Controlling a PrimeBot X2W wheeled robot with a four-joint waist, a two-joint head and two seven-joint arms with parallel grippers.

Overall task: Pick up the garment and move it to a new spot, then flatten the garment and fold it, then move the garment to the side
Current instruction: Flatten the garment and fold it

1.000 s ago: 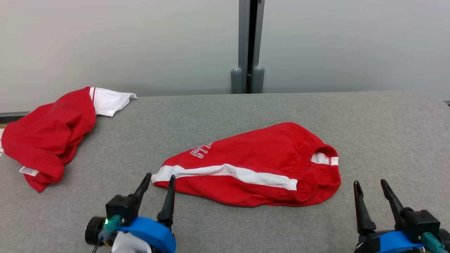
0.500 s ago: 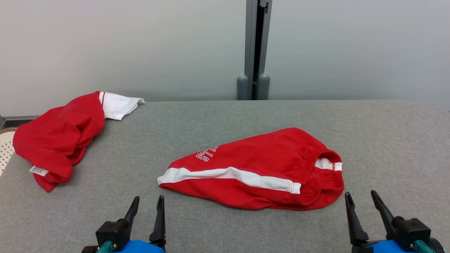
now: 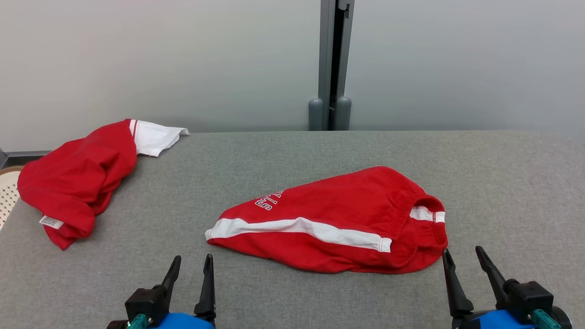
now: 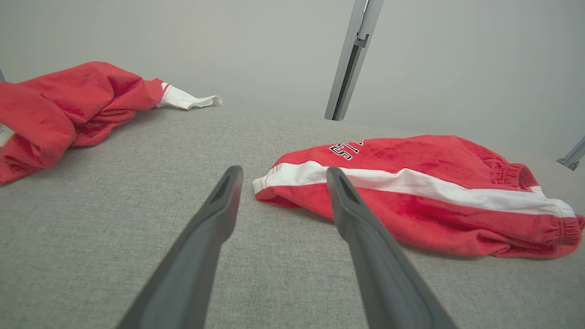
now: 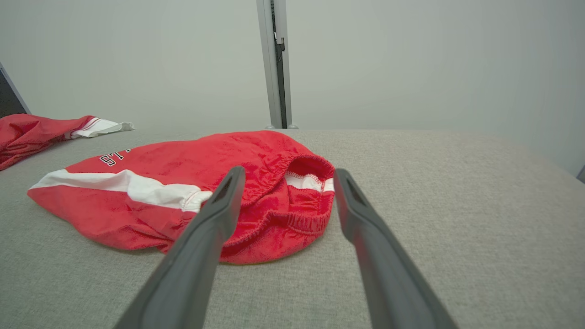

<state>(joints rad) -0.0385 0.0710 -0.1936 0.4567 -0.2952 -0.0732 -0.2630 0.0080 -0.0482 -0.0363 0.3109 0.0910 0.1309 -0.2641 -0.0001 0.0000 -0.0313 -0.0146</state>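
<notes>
On the grey felt-like tabletop, the red white-striped cloth garment lies, seemingly folded; left gripper and right gripper both spread, empty.

Grey fabric tabletop w/ crumpled red cloth at far-left corner, its white cuff by back edge, barcode tag on near end. Behind back edge: grey upright post, pale wall. White perforated obj off left edge, cut off.

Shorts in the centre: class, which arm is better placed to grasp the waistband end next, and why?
Right, probably. The right gripper is open and close beside the waistband of the shorts, which the right wrist view shows straight ahead; the left gripper sits by the opposite hem.
</notes>
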